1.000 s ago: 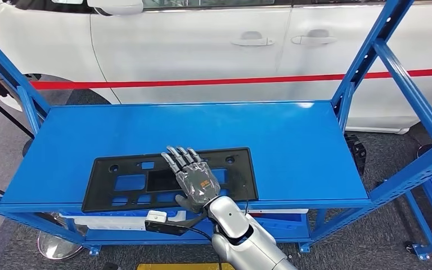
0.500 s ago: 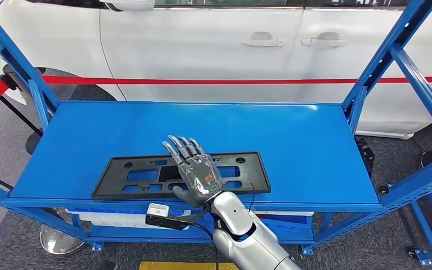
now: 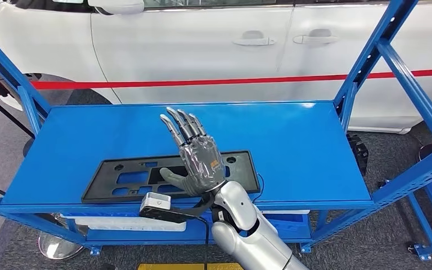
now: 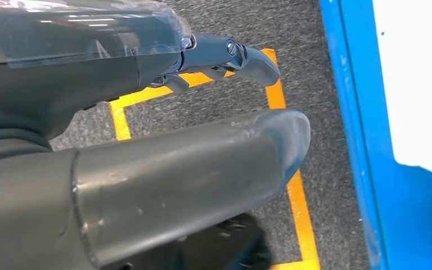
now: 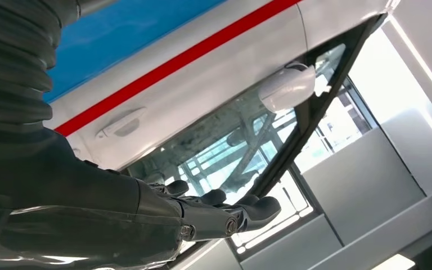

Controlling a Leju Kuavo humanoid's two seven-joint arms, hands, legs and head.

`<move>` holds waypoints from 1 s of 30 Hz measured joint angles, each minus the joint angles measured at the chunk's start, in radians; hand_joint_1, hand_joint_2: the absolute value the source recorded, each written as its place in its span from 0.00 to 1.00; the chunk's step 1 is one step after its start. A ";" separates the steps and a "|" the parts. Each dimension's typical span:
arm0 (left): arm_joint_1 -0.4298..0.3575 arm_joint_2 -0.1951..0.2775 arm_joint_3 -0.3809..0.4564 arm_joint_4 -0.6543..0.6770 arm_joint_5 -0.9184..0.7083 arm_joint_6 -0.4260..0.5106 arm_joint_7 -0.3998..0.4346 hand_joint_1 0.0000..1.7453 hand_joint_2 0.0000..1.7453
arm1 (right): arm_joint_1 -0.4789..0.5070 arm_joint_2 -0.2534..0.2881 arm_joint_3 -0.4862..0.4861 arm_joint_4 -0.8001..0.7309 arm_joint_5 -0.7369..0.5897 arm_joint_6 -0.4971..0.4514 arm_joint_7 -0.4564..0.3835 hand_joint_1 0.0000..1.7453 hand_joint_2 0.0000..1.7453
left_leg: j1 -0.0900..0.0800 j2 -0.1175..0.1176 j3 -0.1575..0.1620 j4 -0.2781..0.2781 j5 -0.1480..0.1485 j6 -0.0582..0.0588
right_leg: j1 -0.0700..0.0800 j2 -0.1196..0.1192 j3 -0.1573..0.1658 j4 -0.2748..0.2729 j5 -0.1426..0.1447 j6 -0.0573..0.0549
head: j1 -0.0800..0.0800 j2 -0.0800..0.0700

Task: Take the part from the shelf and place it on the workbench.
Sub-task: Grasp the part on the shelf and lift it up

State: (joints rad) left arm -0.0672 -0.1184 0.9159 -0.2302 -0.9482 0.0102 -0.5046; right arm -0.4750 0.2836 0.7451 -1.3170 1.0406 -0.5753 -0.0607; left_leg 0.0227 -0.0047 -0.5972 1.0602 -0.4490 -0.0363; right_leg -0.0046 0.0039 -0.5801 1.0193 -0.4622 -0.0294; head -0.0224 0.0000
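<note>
Lifted since half a second ago, the right hand [image 3: 198,160] now hovers above the shelf [image 3: 292,140] with its fingers [image 3: 181,125] straight, spread and holding nothing, where before it lay low over the part [image 3: 118,181]. That flat black part lies on the blue shelf along its front edge, near the middle, partly hidden behind the hand. Seen from its wrist camera, the left hand [image 4: 146,129] hangs over grey floor [image 4: 230,101] crossed by yellow tape [image 4: 292,185], its fingers apart around nothing.
</note>
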 joint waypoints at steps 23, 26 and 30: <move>0.008 0.005 0.026 0.000 -0.014 -0.009 -0.011 0.00 0.00 | 0.144 -0.065 0.000 -0.155 -0.051 -0.013 -0.058 0.00 1.00 | -0.004 0.001 -0.095 0.076 -0.044 0.000 | 0.000 -0.005 0.027 -0.016 -0.012 -0.017 | 0.006 0.000; 0.007 0.008 0.030 0.000 -0.013 -0.008 -0.011 0.00 0.00 | 0.154 -0.069 0.000 -0.156 -0.050 -0.012 -0.058 0.00 1.00 | -0.003 0.001 -0.120 0.237 -0.114 -0.009 | 0.004 -0.007 -0.007 -0.014 0.010 -0.019 | 0.002 0.000; 0.005 0.010 0.033 0.000 -0.018 -0.007 -0.011 0.00 0.00 | 0.162 -0.073 0.004 -0.150 -0.011 0.006 -0.053 0.00 1.00 | -0.006 0.001 0.043 0.045 -0.038 0.006 | 0.008 -0.008 -0.033 -0.009 0.032 -0.010 | 0.001 0.000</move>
State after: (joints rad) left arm -0.0618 -0.1088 0.9486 -0.2302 -0.9660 0.0032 -0.5157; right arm -0.3131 0.2103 0.7490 -1.4669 1.0292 -0.5695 -0.1132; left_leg 0.0170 -0.0035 -0.5540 1.1050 -0.4867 -0.0304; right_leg 0.0038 -0.0043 -0.6133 1.0103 -0.4304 -0.0396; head -0.0214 0.0000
